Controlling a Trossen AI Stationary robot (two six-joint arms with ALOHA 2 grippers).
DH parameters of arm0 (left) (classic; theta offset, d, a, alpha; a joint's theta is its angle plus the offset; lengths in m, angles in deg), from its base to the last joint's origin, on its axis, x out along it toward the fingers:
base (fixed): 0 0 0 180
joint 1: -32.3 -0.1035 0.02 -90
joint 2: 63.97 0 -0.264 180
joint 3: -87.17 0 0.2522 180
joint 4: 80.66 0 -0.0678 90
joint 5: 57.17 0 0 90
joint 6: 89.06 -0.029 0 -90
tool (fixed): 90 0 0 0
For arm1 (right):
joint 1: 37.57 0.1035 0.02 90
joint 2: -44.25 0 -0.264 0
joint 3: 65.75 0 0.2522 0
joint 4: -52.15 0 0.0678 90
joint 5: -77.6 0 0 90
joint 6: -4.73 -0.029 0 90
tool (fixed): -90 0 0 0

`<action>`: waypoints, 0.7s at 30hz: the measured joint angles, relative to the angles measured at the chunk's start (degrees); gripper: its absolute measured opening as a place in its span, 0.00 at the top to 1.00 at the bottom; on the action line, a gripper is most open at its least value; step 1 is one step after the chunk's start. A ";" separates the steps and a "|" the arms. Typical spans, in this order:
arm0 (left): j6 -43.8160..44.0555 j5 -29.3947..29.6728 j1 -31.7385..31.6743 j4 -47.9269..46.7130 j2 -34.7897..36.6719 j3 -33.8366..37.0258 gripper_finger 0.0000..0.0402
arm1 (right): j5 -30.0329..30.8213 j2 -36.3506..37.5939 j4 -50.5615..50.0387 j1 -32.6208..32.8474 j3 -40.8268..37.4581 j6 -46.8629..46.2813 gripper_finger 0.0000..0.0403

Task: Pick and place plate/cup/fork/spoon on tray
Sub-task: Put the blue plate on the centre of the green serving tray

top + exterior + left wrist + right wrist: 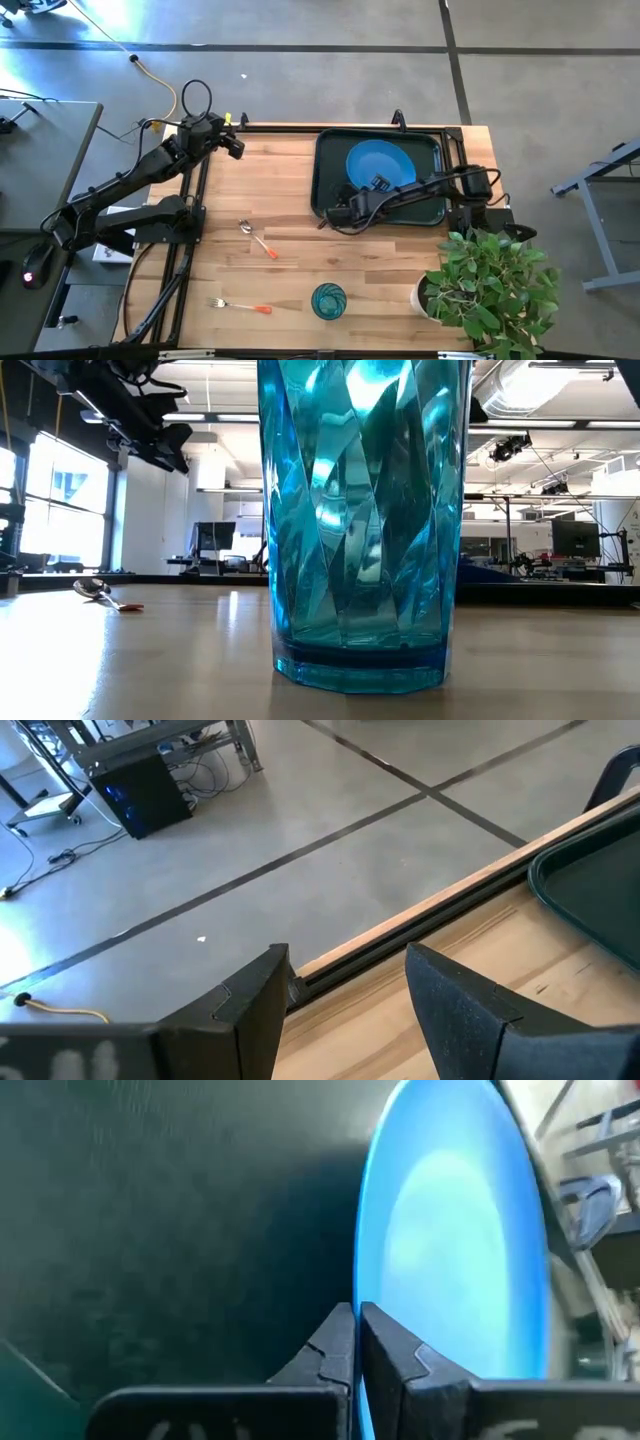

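Observation:
The dark tray (pixel 326 150) lies at the table's far right with the bright-blue plate (pixel 378 160) in it. My right gripper (pixel 346 207) reaches over the tray's near left part and is shut on the plate (pixel 450 1230). My left gripper (pixel 236 147) is open and empty at the table's far edge, left of the tray (pixel 600 870). The spoon (pixel 257 239) lies flat on the wood at mid-table. The fork (pixel 240 305) and the teal cup (pixel 328 300) are near the front edge; the cup stands upright (pixel 365 520). My right gripper pinches the plate's rim (pixel 362 1295) between its two fingers, one finger (pixel 325 1350) on each face. The hold is on the plate's near left side. The plate stretches away beyond the fingers over the tray floor (pixel 150 1230). I cannot tell whether it rests there.
A potted green plant in a white pot (pixel 490 285) stands at the near right corner, close to the right arm's base. The spoon also shows in the low view (pixel 105 592). Bare wood lies between the spoon, the cup and the tray.

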 joint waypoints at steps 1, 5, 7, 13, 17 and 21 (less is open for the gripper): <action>0.00 0.00 0.00 0.13 -0.02 0.00 0.52 | -0.19 -0.07 -0.12 -0.11 -0.64 0.02 1.00; 0.00 0.00 0.00 0.39 -0.04 0.00 0.52 | -0.18 -0.11 1.39 -0.78 -1.71 0.22 1.00; 0.01 0.00 0.00 0.52 -0.04 0.00 0.52 | -0.23 -0.11 1.48 -1.03 -1.49 0.99 1.00; 0.74 -0.02 0.00 0.60 -0.08 0.00 0.52 | -5.11 -0.13 5.30 -0.99 -1.40 4.45 1.00; 1.49 0.00 0.00 0.39 -0.42 0.00 0.52 | -7.58 -0.15 6.76 -0.99 -1.38 6.43 1.00; 1.53 0.00 0.00 0.36 -0.52 0.00 0.52 | -7.63 -0.18 6.81 -1.03 -1.36 6.56 1.00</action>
